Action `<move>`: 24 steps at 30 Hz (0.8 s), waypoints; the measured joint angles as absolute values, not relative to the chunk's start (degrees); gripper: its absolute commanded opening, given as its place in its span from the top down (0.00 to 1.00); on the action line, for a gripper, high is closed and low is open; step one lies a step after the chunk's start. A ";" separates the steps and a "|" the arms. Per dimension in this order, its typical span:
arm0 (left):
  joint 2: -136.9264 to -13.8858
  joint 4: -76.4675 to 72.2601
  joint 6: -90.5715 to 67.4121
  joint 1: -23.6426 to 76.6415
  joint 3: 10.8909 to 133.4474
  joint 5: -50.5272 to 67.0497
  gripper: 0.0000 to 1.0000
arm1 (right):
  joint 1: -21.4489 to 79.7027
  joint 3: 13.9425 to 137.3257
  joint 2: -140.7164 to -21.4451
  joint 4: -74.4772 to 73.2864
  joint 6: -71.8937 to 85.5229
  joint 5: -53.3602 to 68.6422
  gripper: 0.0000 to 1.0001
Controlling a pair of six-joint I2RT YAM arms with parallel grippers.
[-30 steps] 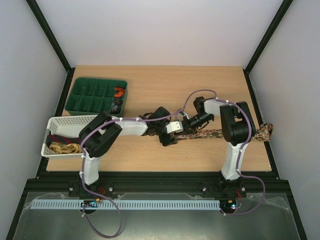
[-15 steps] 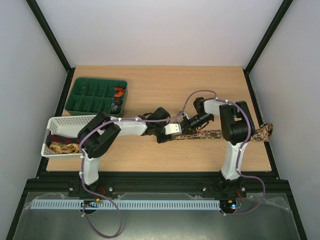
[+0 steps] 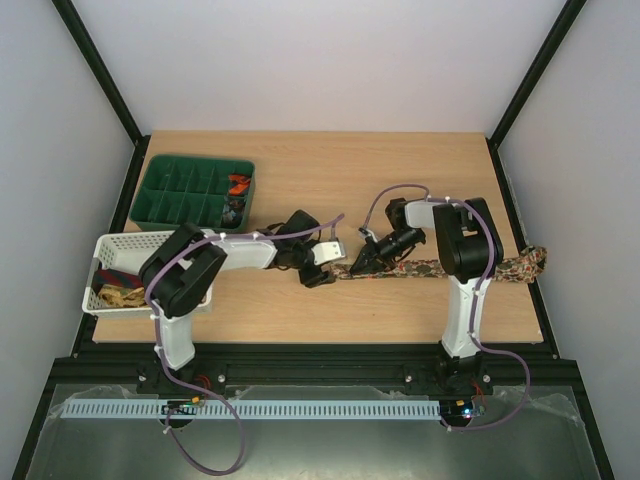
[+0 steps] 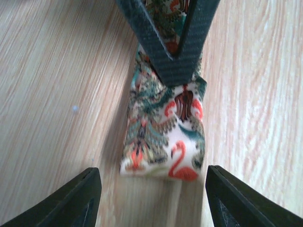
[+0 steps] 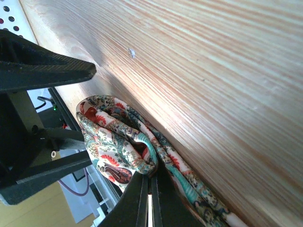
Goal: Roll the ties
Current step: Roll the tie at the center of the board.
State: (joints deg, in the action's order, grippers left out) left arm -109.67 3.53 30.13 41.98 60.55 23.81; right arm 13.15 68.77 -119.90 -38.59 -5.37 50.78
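Observation:
A floral-patterned tie [image 3: 470, 268] lies as a long strip across the right half of the table, and its right end hangs over the table edge. Its left end [image 4: 163, 137] is folded into a small loop. My right gripper [image 3: 357, 266] is shut on that loop [image 5: 118, 142], its fingers [image 4: 177, 56] pinching the fabric from above. My left gripper [image 3: 322, 268] stands open just left of the loop. Its fingertips [image 4: 87, 198] flank bare wood a little short of the fold, touching nothing.
A green divided tray [image 3: 165, 205] at the back left holds an orange-red coil [image 3: 238, 183] and a dark coil [image 3: 233, 210]. A white basket [image 3: 135, 243] at the left edge holds a gold-patterned tie [image 3: 125, 296] and a dark one [image 3: 118, 274]. Purple cables run along both arms.
My left gripper has drawn back to the left, off the tie's folded end, with its jaws narrowing and then widening again. My right gripper has shifted slightly left and down, still on the fold.

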 measured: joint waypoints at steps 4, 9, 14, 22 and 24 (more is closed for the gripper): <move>-107.13 -1.67 26.87 41.12 55.37 26.41 0.34 | 13.04 68.60 -119.90 -38.19 -5.58 50.50 0.99; -106.74 -7.75 24.25 41.23 51.62 28.03 0.37 | 12.71 68.36 -119.90 -37.89 -5.56 50.52 0.99; -106.83 -11.49 24.03 41.23 51.18 27.94 0.40 | 12.56 68.05 -119.90 -37.56 -5.67 50.76 0.99; -108.44 -12.97 27.33 41.23 51.33 27.92 0.55 | 12.40 67.81 -119.90 -37.26 -6.22 50.98 0.99; -108.51 -12.75 28.60 41.23 51.33 28.14 0.57 | 12.40 67.81 -119.90 -37.26 -6.24 50.98 0.99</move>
State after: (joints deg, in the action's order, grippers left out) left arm -108.51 -12.75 28.60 41.23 51.33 28.14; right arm 12.40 67.81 -119.90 -37.26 -6.24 50.98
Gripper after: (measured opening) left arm 0.462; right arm 0.014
